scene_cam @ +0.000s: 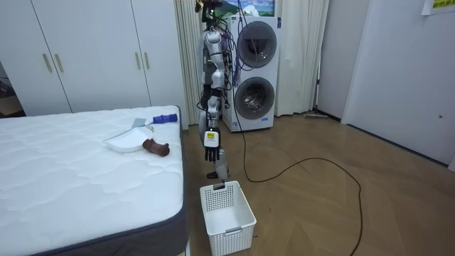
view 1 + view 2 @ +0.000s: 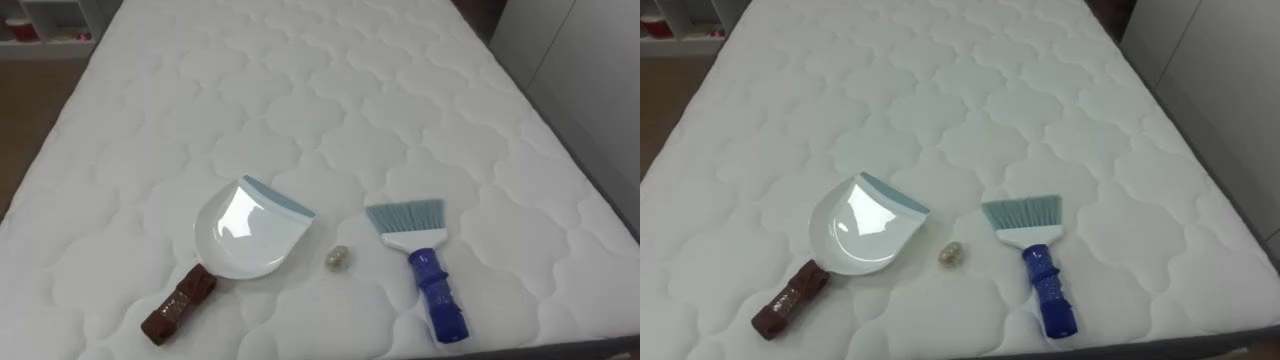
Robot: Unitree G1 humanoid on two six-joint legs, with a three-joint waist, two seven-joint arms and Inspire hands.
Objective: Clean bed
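Bed (image 2: pixel 300 90) with white quilted mattress, white dustpan (image 2: pixel 245 232) with brown handle near its edge, small crumpled scrap (image 2: pixel 337 258) between dustpan and blue-handled brush (image 2: pixel 420 255), robot standing alongside, left hand (image 1: pixel 212 149) hanging, fingers loosely straight, empty, white basket (image 1: pixel 231 217) on the floor.

left hand (image 1: pixel 211 149) low, fingers straight

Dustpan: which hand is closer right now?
Left. The left hand hangs open beside the bed, to the room view's right of the dustpan. The robot's right side is the far one, level with the brush, so likely farther.
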